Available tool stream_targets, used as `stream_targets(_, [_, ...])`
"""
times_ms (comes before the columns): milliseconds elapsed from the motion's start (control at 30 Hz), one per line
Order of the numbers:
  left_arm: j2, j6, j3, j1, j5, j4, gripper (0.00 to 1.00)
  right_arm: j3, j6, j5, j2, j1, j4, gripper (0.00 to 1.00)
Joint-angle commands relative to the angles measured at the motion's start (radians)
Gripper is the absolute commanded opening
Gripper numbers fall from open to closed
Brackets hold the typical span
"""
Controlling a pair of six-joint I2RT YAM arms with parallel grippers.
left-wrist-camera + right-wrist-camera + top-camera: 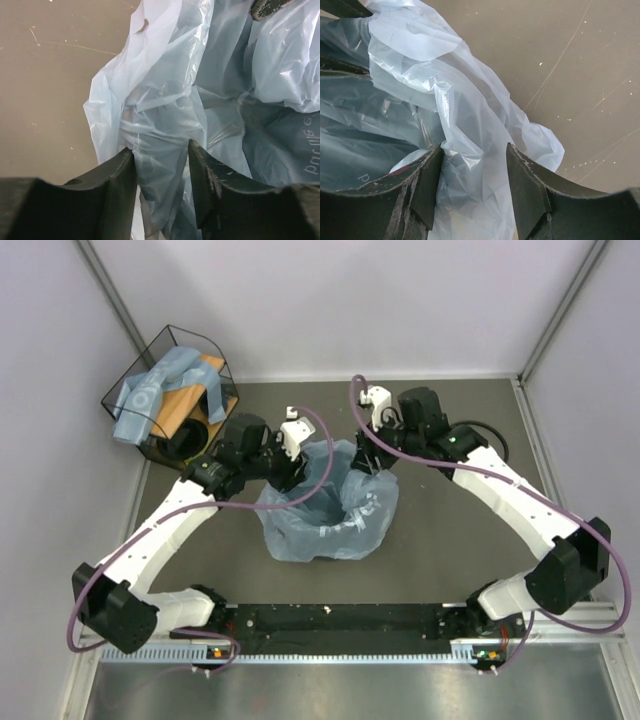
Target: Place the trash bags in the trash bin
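Observation:
A light-blue trash bag (pixel 325 515) is draped over the trash bin, whose dark mouth (pixel 337 502) shows through the film in the middle of the table. My left gripper (pixel 290 476) is at the bag's upper-left edge. Its jaws (pixel 161 147) stand apart, with crinkled film (pixel 160 115) hanging loose between them. At the upper-right edge is my right gripper (pixel 370 466), open as well (pixel 474 150), with a fold of the bag (pixel 470 125) between its fingers and lying against the left one. More rolled trash bags (pixel 160 390) lie in the basket.
A black wire-framed basket (pixel 170 338) with a wooden base stands at the back left corner, close behind my left arm. Grey walls enclose the brown table (pixel 470 540) on three sides. A black rail (pixel 340 618) runs along the near edge.

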Motion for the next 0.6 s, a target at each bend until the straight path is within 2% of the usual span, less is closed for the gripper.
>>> stream_targets(0, [-0.09,-0.053,-0.002,0.011,0.034,0.017,0.53,0.058,-0.03,-0.021,-0.016,0.005,-0.025,0.56])
stream_targets(33, [-0.107,-0.061,0.019,0.014,0.043,0.026,0.58,0.073,-0.022,-0.035,-0.029,0.004,-0.026,0.6])
stream_targets(67, [-0.125,-0.061,0.033,0.017,0.06,0.029,0.59,0.081,-0.015,-0.063,-0.051,0.002,-0.023,0.61])
stream_targets(200, [-0.236,-0.05,0.052,0.023,0.094,0.098,0.6,0.109,0.065,-0.127,-0.099,-0.009,-0.021,0.66])
stream_targets(300, [-0.254,-0.003,0.063,0.023,0.219,0.103,0.58,0.121,0.128,-0.19,-0.122,-0.045,-0.021,0.68])
stream_targets(333, [-0.248,0.055,0.079,0.023,0.278,0.057,0.57,0.117,0.151,-0.207,-0.13,-0.061,-0.021,0.69])
stream_targets(367, [-0.239,0.078,0.084,0.022,0.41,0.043,0.55,0.11,0.175,-0.225,-0.136,-0.082,-0.021,0.68])
stream_targets(400, [-0.212,0.085,0.084,0.008,0.448,0.04,0.51,0.101,0.229,-0.265,-0.148,-0.125,-0.023,0.68])
stream_targets(567, [-0.065,0.045,0.136,-0.089,0.442,0.051,0.48,-0.04,0.304,-0.346,-0.194,-0.275,-0.028,0.67])
